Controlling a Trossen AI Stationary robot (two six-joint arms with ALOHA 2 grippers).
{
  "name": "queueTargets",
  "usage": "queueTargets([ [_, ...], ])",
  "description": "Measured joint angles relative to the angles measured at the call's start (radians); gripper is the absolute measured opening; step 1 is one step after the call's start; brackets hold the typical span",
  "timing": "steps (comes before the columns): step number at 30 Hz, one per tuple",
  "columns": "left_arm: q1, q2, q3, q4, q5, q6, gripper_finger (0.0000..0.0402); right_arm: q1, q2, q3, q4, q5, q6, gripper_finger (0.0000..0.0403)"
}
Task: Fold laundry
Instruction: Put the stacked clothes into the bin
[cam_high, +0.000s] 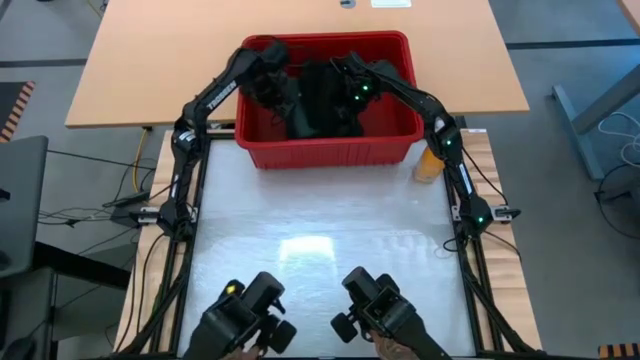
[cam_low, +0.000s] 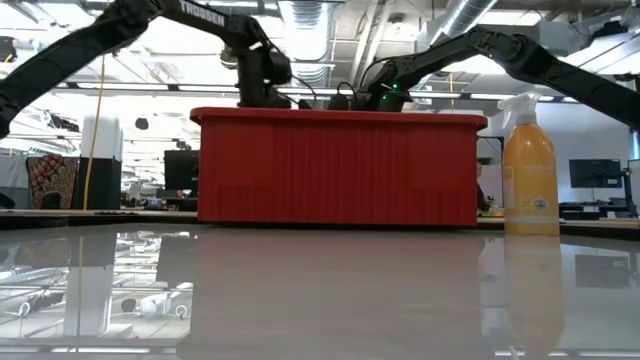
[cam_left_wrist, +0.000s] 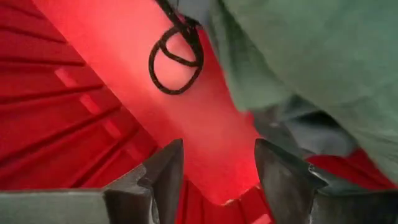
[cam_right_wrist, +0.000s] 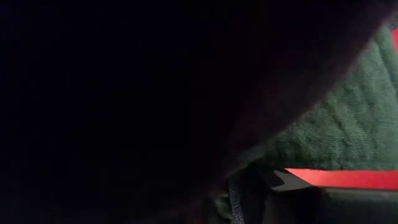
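Bright, even overhead light fills the room, and a white patch of glare sits on the glossy pale tabletop, which in the low view mirrors the ceiling lights and the ribbed red plastic basket. The left wrist view is soft and blurred, glowing red. The right wrist view is almost wholly black, with only a strip of dark green knitted cloth lit at one edge.

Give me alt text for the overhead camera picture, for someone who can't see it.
Seen from above, both dark robot arms reach into a red basket of dark laundry at the table's far edge, the left gripper at the basket's left side and the right gripper over the clothes. An orange spray bottle stands beside the basket's right corner.
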Motion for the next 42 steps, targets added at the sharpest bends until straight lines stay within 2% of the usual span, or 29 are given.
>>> queueTargets([
  [6,-0.032,-0.092,-0.034,0.025,0.014,-0.023,0.0184,-0.001,0.000,0.000,-0.015,0.002,-0.019,0.0080],
  [12,-0.109,-0.183,-0.033,0.356,0.093,0.036,0.0184,-0.001,-0.001,0.000,-0.027,0.002,-0.035,0.0080],
  [16,-0.180,-0.202,-0.032,0.557,0.152,0.148,0.0184,0.000,-0.001,0.000,-0.033,0.002,-0.038,0.0080],
  [19,-0.220,-0.201,-0.050,0.623,0.253,0.254,0.0185,0.000,-0.002,0.000,-0.033,-0.014,-0.042,0.0080],
  [22,-0.251,-0.195,-0.121,0.714,0.378,0.316,0.0185,-0.002,-0.003,0.003,-0.036,-0.036,-0.046,0.0089],
  [24,-0.258,-0.182,-0.168,0.750,0.352,0.341,0.0183,-0.001,-0.003,0.003,-0.036,-0.041,-0.046,0.0094],
  [26,-0.259,-0.166,-0.208,0.815,0.273,0.363,0.0177,-0.001,-0.003,0.003,-0.036,-0.048,-0.048,0.0095],
  [30,-0.225,-0.139,-0.243,0.829,0.152,0.359,0.0162,-0.002,-0.003,0.003,-0.038,-0.072,-0.050,0.0096],
  [38,-0.128,-0.135,-0.323,0.745,0.091,0.165,0.0135,-0.013,-0.038,0.003,-0.063,-0.084,-0.092,0.0111],
  [42,-0.096,-0.138,-0.388,0.723,0.093,0.102,0.0124,-0.013,-0.093,0.003,-0.050,-0.085,-0.103,0.0126],
])
